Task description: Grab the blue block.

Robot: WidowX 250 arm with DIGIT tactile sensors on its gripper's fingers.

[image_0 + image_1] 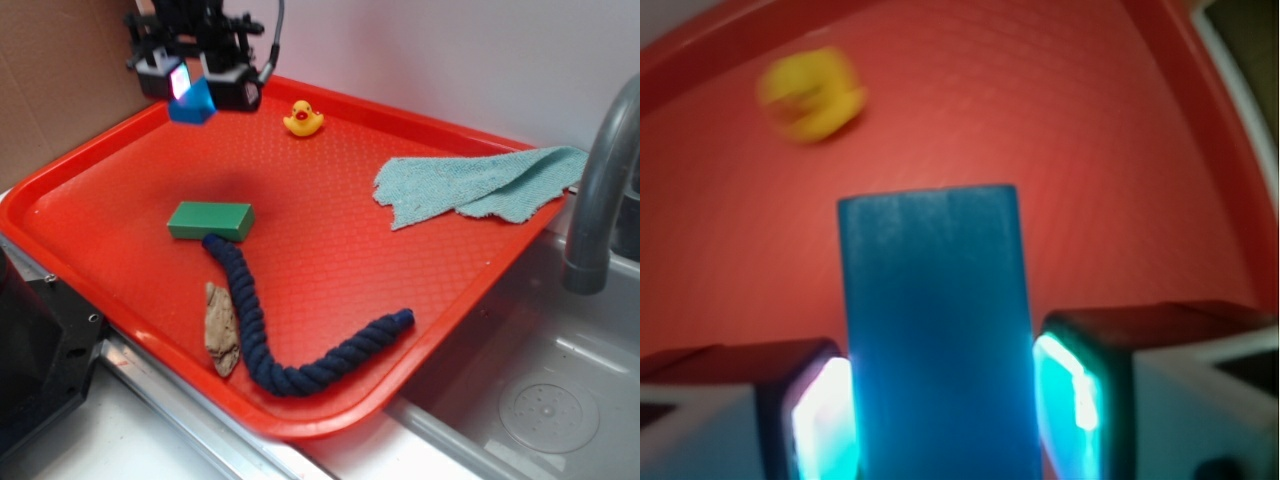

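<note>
We see the gripper [193, 82] raised above the far left corner of the tray [120, 140], its two pads pinching the block [190, 103], which hangs clear of the surface. In the wrist view the block [935, 330] fills the gap between the left pad [825, 420] and the right pad [1068, 395] and juts well beyond the fingertips. We judge the chief risk to be slippage: the faces look smooth and much of the block overhangs, so a jolt or loosened squeeze could let it pivot or drop. Below and to the right lies the green block [210, 220], with the rope [290, 350] touching its end; the duck [303, 119] sits just right of the gripper, and a falling block could strike it. The cloth [470, 185] lies well apart, far right.
</note>
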